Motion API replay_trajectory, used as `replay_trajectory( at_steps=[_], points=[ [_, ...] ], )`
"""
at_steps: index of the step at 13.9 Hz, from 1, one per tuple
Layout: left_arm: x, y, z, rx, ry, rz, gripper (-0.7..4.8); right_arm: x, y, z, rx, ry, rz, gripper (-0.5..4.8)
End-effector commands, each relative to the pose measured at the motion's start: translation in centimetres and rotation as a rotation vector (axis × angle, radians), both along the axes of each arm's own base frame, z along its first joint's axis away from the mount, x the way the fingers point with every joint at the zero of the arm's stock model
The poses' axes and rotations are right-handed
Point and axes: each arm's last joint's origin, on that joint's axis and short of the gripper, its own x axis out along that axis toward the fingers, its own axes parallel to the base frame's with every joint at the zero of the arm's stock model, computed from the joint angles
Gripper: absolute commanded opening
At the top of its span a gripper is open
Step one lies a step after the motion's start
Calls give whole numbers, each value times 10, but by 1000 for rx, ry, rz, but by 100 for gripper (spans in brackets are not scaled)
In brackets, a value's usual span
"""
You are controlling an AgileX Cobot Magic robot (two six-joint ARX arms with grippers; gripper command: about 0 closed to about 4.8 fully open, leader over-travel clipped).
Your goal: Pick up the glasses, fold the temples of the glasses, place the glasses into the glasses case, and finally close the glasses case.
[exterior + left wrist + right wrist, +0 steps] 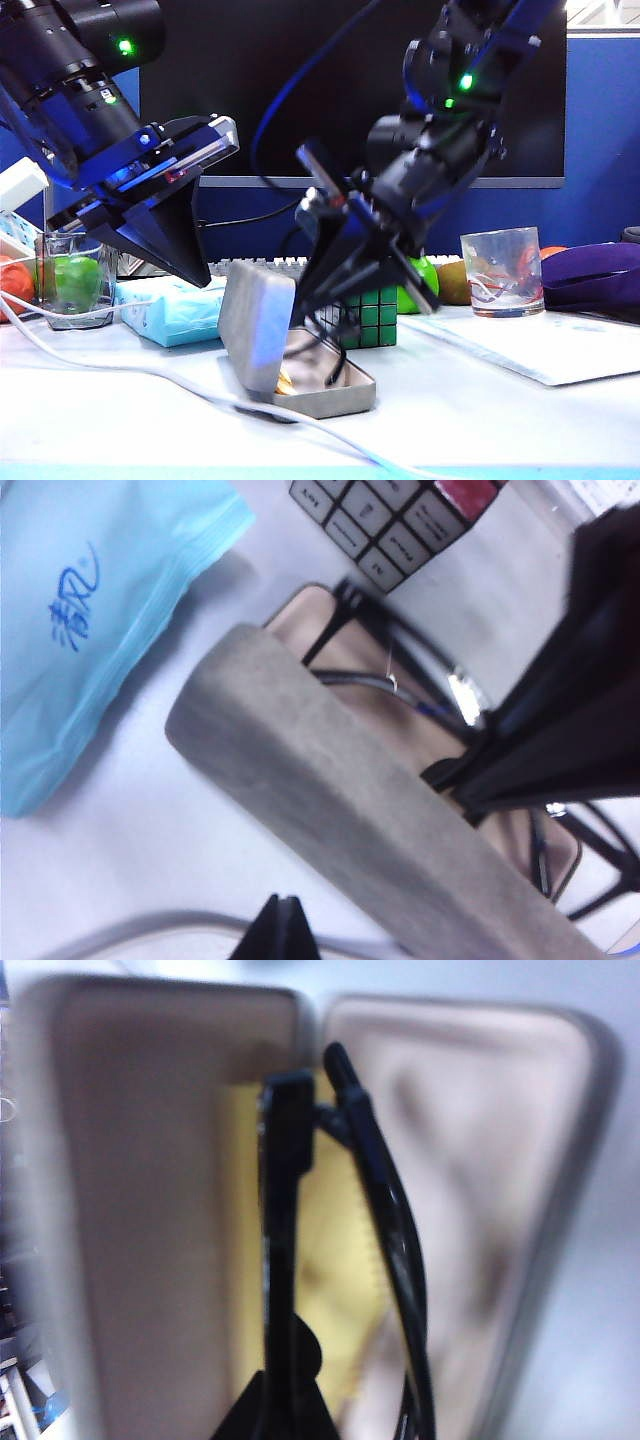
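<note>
The grey glasses case lies open on the table, its lid upright and its shallow base towards the right. My right gripper hangs tilted over the base, shut on the black glasses, whose lower part dips into the case. In the right wrist view the glasses run out from the right gripper over the case's beige lining and a yellow cloth. My left gripper is shut and empty, just left of the lid. The left wrist view has the left gripper beside the lid's grey back.
A light blue tissue pack lies left of the case and a green Rubik's cube behind it. A clear drinking glass stands at the right on a white sheet, near purple cloth. A white cable crosses the front.
</note>
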Motion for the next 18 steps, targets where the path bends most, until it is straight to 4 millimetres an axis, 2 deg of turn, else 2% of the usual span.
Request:
replay_trajectory(
  at_steps=[1,4,5,6,9,11,17,18],
  points=[
    [0,0,1,-3,-6,2,-2,1,2,-9,-4,24,3,-5],
    [0,0,1,-4,-6,2,-3,2,2,-17,-15,46,3,-5],
    [0,0,1,-3,-6,2,-3,2,3,-16,3,56,7,21],
    [0,0,1,-3,-7,2,-2,2,3,-16,23,82,1,112],
    [0,0,1,-3,-6,2,-2,1,3,-14,49,96,7,128],
    [0,0,1,-3,-6,2,-2,1,3,-14,45,99,6,190],
    [0,0,1,-3,-6,2,-2,-1,0,-13,-51,75,-9,191],
    [0,0,1,-3,-6,2,-3,-1,-1,-12,-63,56,-9,204]
  ],
)
